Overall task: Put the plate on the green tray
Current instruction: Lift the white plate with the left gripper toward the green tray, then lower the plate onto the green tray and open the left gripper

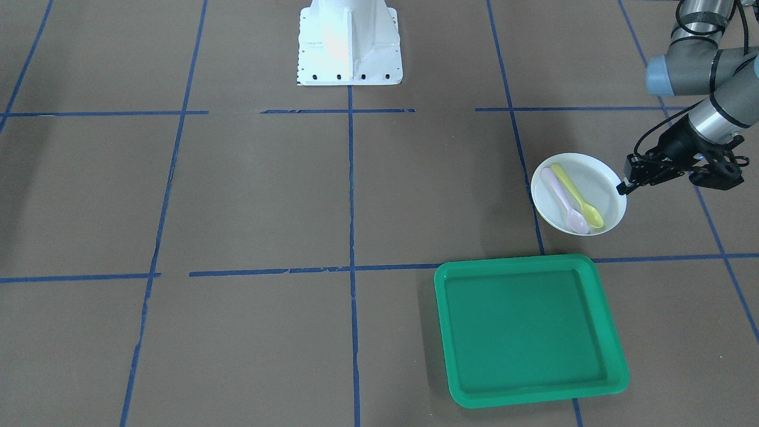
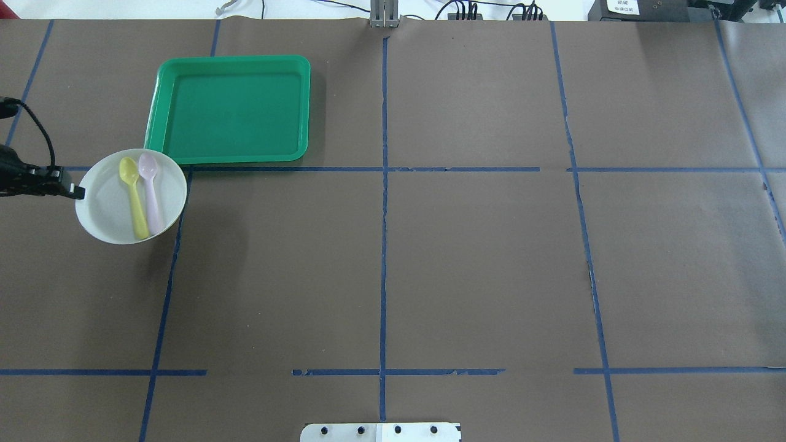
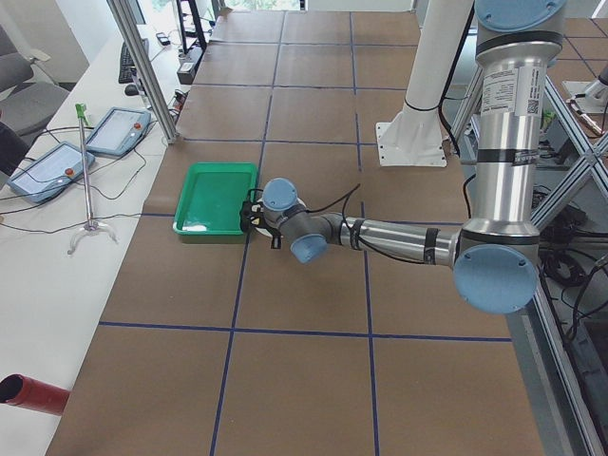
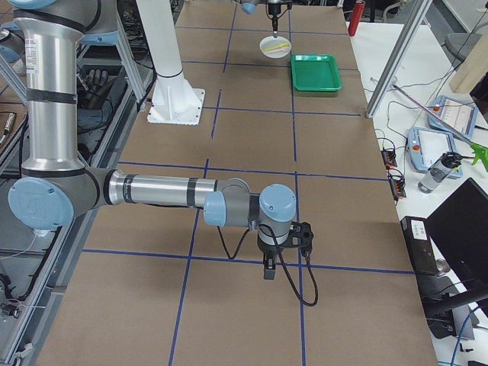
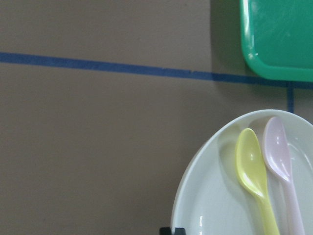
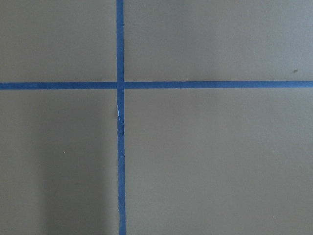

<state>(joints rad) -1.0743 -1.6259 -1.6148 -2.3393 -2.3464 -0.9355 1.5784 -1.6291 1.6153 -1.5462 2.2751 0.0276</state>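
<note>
Left gripper [image 1: 622, 187] fingertips pinch the right rim of the white plate [image 1: 598, 181], which carries a yellow spoon [image 1: 574, 194] and a lilac spoon [image 1: 561, 199]. It sits at the front view's right, just above the green tray [image 1: 516, 261]. Whether the right gripper [image 4: 269, 268] is open cannot be told.

No print here is legible to me. Far up my left arm [image 3: 503, 180] from my left gripper [image 1: 622, 187], a white sticker [image 3: 503, 90] blurs; likewise a label [image 2: 622, 5] on a box [image 2: 666, 11] far to its right.
</note>
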